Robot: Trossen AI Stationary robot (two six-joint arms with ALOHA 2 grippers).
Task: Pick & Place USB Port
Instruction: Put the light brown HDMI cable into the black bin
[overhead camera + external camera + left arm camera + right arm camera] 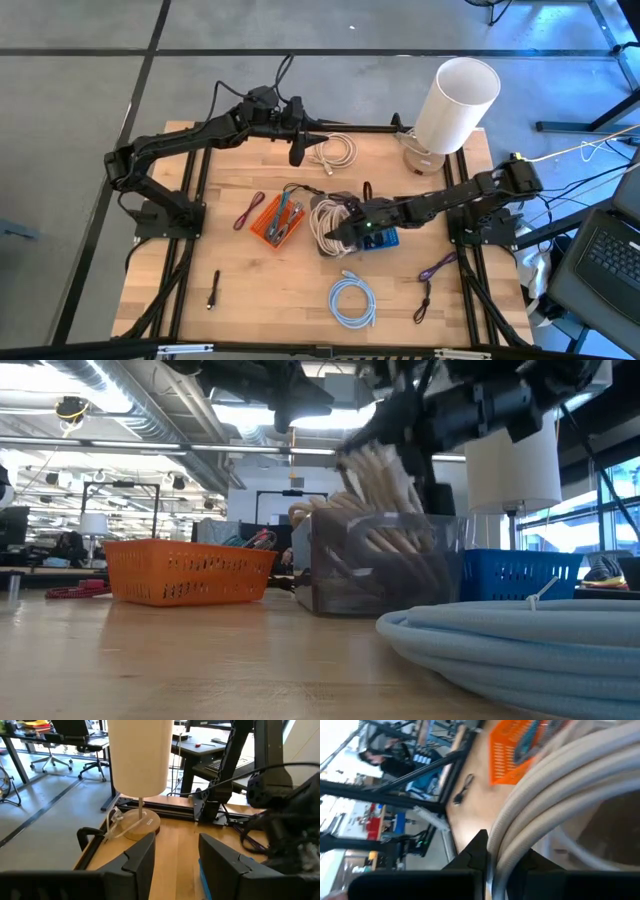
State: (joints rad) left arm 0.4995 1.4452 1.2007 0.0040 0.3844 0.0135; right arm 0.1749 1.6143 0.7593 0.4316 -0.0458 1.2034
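A beige coiled cable (326,218) sits partly in a clear grey bin (380,575) at the table's middle, between an orange basket (278,221) and a blue basket (384,240). My right gripper (336,232) reaches in from the right over the bin and is shut on the cable's loops (372,472). My left gripper (297,154) hangs open at the far middle of the table, beside a second white cable (336,150). It holds nothing and faces the lamp (139,755). My right gripper (506,856) pinches several strands of the beige coil (520,827) between its two fingers, which lie across the strands. In the low view the held loops (375,465) stand above the bin's rim, and the lower loops (385,555) still hang inside the bin.
A light blue cable coil (352,301) lies at the near middle, with a purple cable (436,268) near right. A red cable (247,212) lies left of the orange basket, and a small black cable (213,292) near left. The white lamp (452,105) stands at the far right.
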